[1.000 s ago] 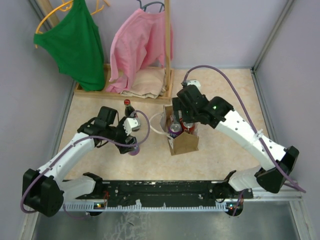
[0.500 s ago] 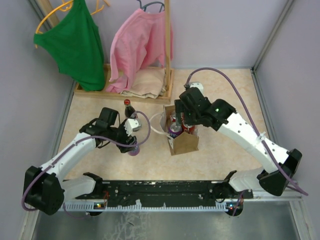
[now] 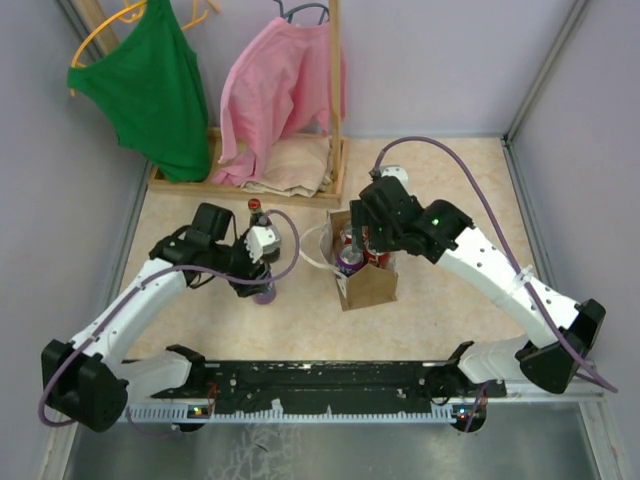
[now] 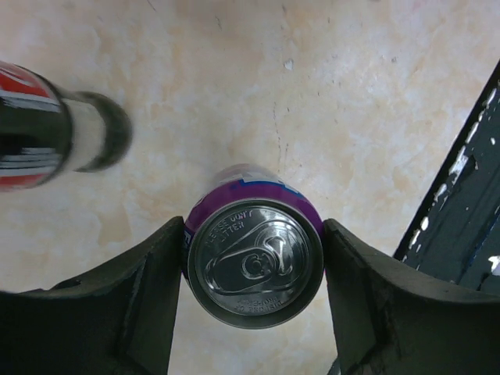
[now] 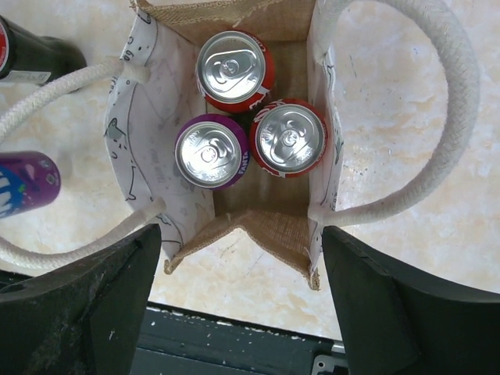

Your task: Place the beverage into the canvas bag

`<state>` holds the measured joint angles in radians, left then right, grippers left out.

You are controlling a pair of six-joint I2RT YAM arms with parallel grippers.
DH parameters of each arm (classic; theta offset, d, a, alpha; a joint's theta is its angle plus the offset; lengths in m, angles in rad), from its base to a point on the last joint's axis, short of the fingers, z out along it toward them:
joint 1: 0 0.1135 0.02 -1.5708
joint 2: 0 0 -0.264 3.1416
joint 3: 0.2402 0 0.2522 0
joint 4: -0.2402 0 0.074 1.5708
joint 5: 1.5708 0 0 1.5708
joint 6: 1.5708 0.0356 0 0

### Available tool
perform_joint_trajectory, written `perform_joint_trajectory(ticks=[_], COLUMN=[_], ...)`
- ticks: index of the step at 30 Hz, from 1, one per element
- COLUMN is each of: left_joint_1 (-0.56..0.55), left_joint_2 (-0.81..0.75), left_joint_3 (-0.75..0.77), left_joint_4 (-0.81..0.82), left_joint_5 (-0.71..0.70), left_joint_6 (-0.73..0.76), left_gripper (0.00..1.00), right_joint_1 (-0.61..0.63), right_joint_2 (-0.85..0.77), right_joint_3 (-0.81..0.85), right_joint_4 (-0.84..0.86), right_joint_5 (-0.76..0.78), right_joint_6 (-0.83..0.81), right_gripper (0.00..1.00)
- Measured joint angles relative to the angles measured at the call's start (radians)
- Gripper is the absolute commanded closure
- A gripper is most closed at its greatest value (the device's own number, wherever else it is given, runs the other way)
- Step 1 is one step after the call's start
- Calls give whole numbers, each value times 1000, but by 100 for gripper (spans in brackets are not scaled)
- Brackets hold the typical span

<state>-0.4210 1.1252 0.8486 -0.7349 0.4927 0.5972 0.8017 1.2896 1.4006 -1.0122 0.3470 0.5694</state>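
A purple soda can (image 4: 254, 266) is held just above the table, left of the canvas bag (image 3: 368, 285). My left gripper (image 4: 254, 234) reaches down over the can (image 3: 265, 292), and both fingers press against its sides. The left gripper (image 3: 258, 272) is shut on it. The tan bag (image 5: 269, 226) has pale inner panels and white rope handles. It holds two red cans (image 5: 234, 66) and one purple can (image 5: 211, 152). My right gripper (image 5: 242, 258) hovers open above the bag with nothing between its fingers. In the top view the right gripper (image 3: 362, 232) covers the bag's far side.
A dark cola bottle (image 3: 255, 212) stands just behind the left gripper, close to the grasped can. A wooden rack (image 3: 250, 180) at the back carries green and pink garments over folded beige cloth. A black rail (image 3: 330, 375) runs along the near edge. Walls close in on both sides.
The left gripper's fingers have closed in onto the purple can, and its wrist has shifted slightly toward the bottle. The right arm barely moved above the bag, then held still.
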Motion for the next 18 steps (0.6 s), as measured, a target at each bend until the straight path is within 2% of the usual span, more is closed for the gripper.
perform_joint_trajectory(ticks=[4,12,18], left_joint_1=[0,0,3], left_joint_2=[-34,-70,-37], left_joint_3=[142,426,602], left_joint_4=[-47,-92,-106], left_joint_5=[-27,-40,-45], left_joint_6=[-21,-90,-127], left_gripper=[100,100,100], right_joint_1=[-4,-14,-21], right_joint_2=[0,10,40], right_joint_3=[0,-12,-81], right_joint_4=[0,19,69], right_joint_5=[0,-17,-61], right_joint_6=[-1,-9,-20], right_gripper=[1,1,8])
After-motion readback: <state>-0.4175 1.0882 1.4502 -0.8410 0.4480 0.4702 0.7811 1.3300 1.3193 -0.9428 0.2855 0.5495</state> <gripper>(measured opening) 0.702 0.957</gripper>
